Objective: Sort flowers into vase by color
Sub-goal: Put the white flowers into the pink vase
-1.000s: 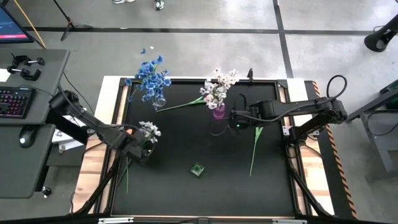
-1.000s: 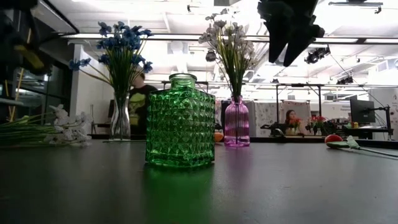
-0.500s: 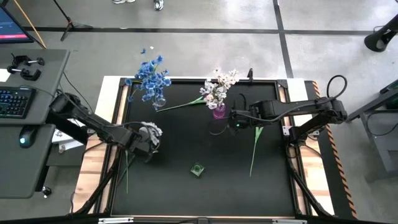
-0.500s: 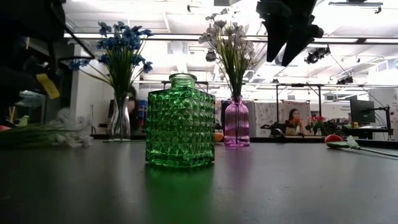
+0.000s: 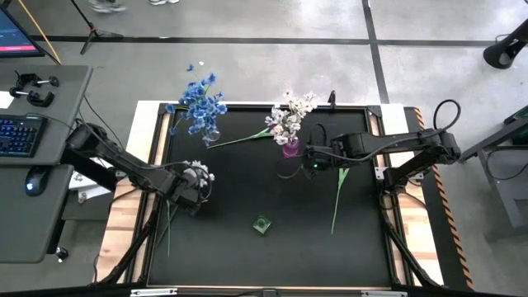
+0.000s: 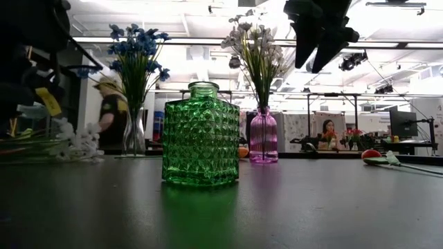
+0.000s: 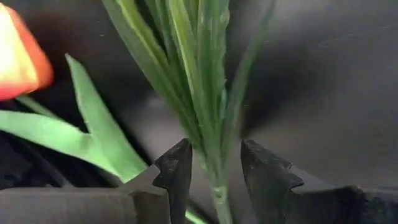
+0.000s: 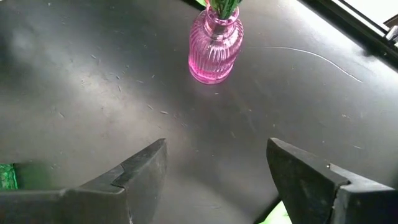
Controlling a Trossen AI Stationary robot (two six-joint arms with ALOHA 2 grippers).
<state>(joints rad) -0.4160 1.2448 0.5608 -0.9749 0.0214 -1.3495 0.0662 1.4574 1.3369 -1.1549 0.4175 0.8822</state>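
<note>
A white blossom cluster [image 5: 198, 172] [image 6: 77, 142] lies on the table's left part, its green stems [image 7: 211, 155] running between the fingers of my left gripper [image 5: 188, 192] [image 7: 214, 168]. The fingers stand narrowly apart on either side of the stems. An orange tulip [image 7: 18, 56] lies beside them. My right gripper [image 5: 312, 158] [image 8: 214, 180] hangs open above the table near the pink vase [image 8: 214, 43] [image 6: 263, 135], which holds white-pink flowers [image 5: 290, 120]. Blue flowers [image 5: 200, 103] stand in a clear vase [image 6: 133, 131]. The green vase [image 5: 262, 224] [image 6: 201, 135] holds nothing. My left gripper comes from above at the white flower's stem bundle [image 7: 214, 177], which lies on the table, with one finger [image 7: 177, 168] on each side and lying across the stems. Whether the fingers touch the stems, I cannot tell.
Another orange tulip [image 5: 338, 198] [image 6: 372, 154] lies on the table's right part, below my right arm. A loose green stem [image 5: 239, 139] lies between the clear and pink vases. The table has a raised frame [image 5: 157, 165]. People show in the room behind.
My left gripper has come down over the white flower's stems at the table's left. The blossom cluster stirred a little and lies about where it was. My right arm has kept still.
</note>
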